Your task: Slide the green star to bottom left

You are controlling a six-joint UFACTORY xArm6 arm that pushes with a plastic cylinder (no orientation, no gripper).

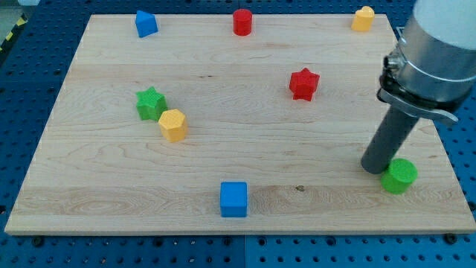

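Observation:
The green star (151, 103) lies on the left part of the wooden board (104, 186). A yellow hexagon block (172, 124) sits touching it at its lower right. My tip (373, 168) stands far off at the view's right, just left of a green cylinder (399, 176) and close against it. The rod rises from the tip to the arm's grey body at the top right.
A blue block (146, 24) sits at the top left, a red cylinder (242, 21) at the top middle, a yellow block (363, 18) at the top right. A red star (303, 83) lies right of centre. A blue cube (233, 199) sits near the bottom edge.

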